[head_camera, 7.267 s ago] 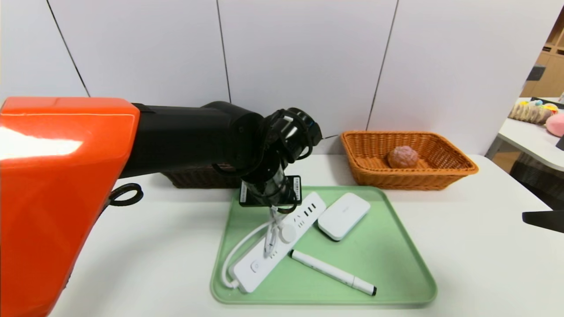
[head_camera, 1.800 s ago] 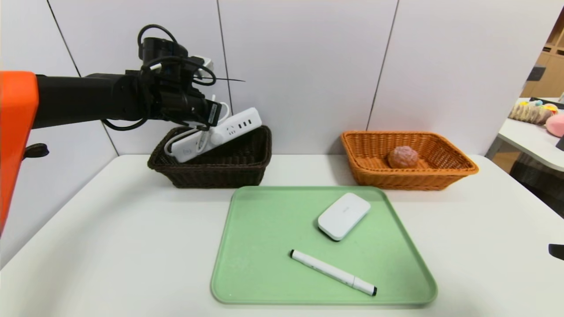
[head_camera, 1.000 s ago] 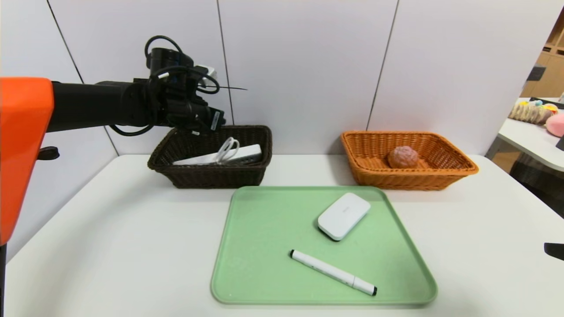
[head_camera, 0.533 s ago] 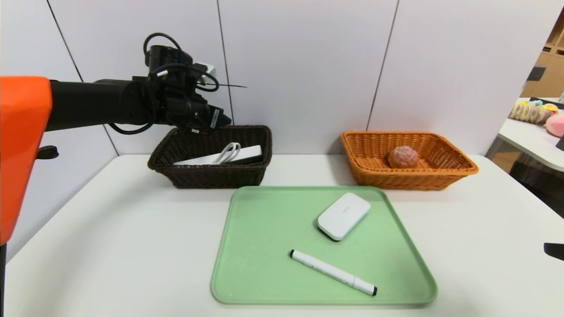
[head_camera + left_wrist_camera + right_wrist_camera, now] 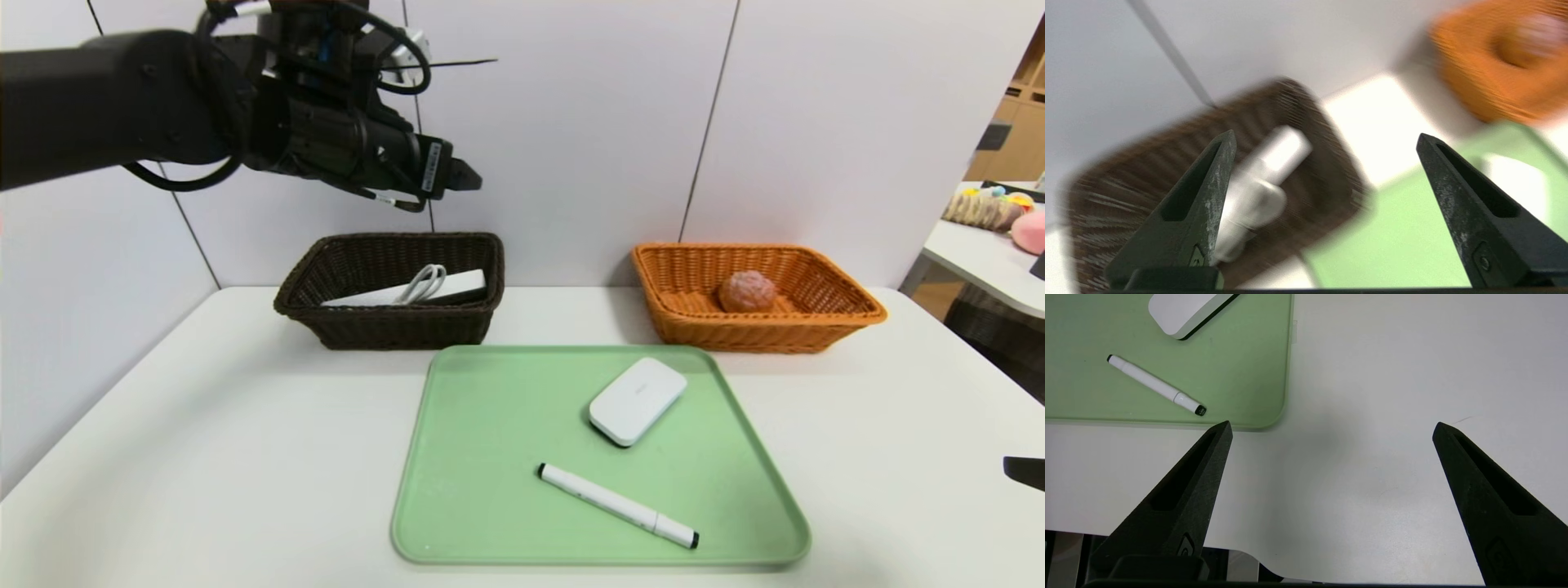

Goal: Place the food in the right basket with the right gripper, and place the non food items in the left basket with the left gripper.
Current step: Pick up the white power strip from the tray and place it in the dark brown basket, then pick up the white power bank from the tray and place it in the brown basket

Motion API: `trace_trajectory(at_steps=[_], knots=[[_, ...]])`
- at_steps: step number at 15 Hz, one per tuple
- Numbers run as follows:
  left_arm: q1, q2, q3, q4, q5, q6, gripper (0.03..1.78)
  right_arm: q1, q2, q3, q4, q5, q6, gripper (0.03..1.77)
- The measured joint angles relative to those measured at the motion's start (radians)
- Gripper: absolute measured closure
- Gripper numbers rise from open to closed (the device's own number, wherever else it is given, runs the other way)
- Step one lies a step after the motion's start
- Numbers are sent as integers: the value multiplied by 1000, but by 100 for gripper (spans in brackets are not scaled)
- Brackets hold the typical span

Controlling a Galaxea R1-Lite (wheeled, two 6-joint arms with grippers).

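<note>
Power strip (image 5: 461,282)'s in the left basket (image 5: 400,333), bun's in the right; marker and white box left. Both grippers, left (image 5: 1325,139) and right (image 5: 1333,428), spread empty.

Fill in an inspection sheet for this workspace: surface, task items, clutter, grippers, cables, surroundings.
Surface: white table bearing a green tray
Task items: white box and marker on the tray; power strip in the dark left basket; pinkish-brown round item in the orange right basket
Clutter: nothing seen
Grippers: left gripper open, empty, above the dark basket; right gripper open, empty, over the table beside the tray
Cables: white cord bunched on the strip; black cables looped along the left arm
Surroundings: pale panelled wall behind; second table at right with soft-looking colourful things
</note>
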Motion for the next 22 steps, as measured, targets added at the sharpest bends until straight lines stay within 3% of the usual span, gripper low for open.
trace_trajectory(at_steps=[3, 6, 9, 12, 14, 22], knots=[[-127, -106, 24, 206, -65, -78, 20, 0, -5, 5, 0, 0, 2, 10], [-202, -155, 100, 199, -70, -5, 17, 0, -10, 5, 1, 1, 2, 10], [-242, -161, 226, 78, -106, 60, 15, 0, -22, 14, 2, 1, 14, 10], [-260, -131, 382, -152, -146, 139, 14, 0, -43, 35, 2, 1, 43, 10], [-282, -92, 441, -252, -143, 146, 14, 0, -55, 48, 2, 0, 48, 10], [-344, 131, 387, -276, -78, 53, 12, -14, -72, 59, 1, -4, 54, 10]])
